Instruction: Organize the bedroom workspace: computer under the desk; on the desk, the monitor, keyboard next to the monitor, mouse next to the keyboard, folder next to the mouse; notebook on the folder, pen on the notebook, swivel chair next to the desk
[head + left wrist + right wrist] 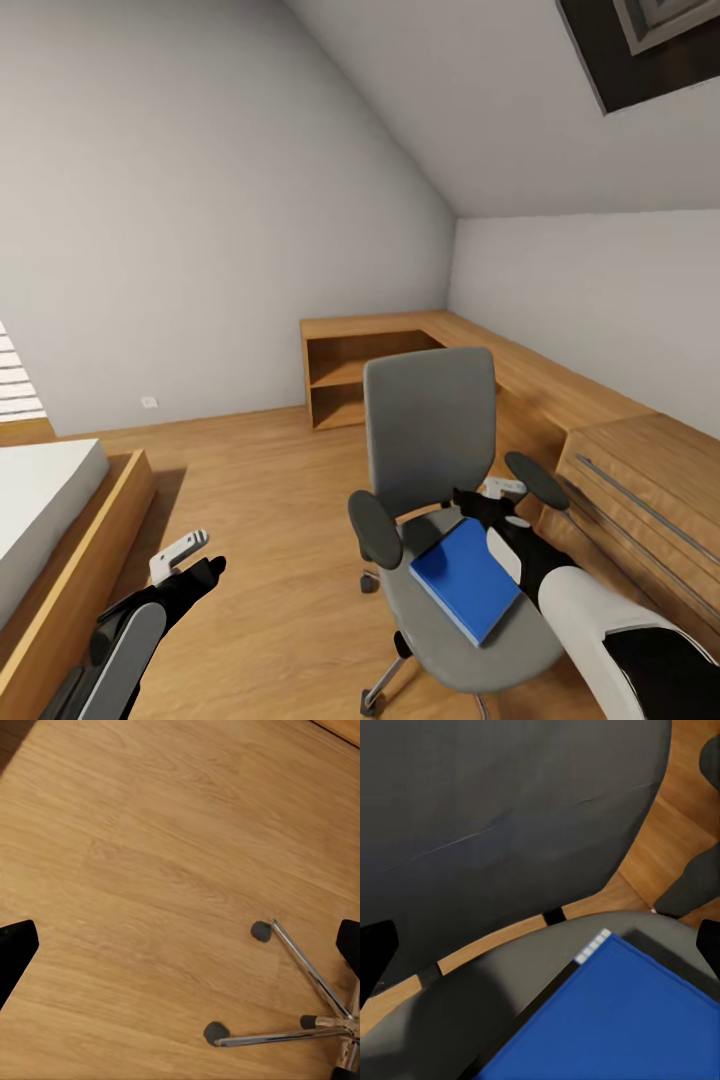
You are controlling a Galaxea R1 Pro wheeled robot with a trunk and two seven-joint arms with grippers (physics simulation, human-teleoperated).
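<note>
The swivel chair [430,430] stands mid-room with its grey seat, tall back and black armrests. The bright blue folder [465,582] lies flat on the seat. My right gripper [487,503] hovers open just above the folder's far corner, close to the chair back. In the right wrist view the folder [622,1024] lies between the spread fingertips [375,956], with the chair back [510,810] behind it. My left gripper [190,562] hangs open low over the floor, left of the chair. The left wrist view shows the chair's chrome base [307,979] and casters.
Low light-wood cabinets [560,395] with an open shelf [345,380] run along the far and right walls, and a drawer unit [640,505] sits close to the chair's right. A bed [45,500] on a wooden frame lies at left. Wood floor [260,470] lies between.
</note>
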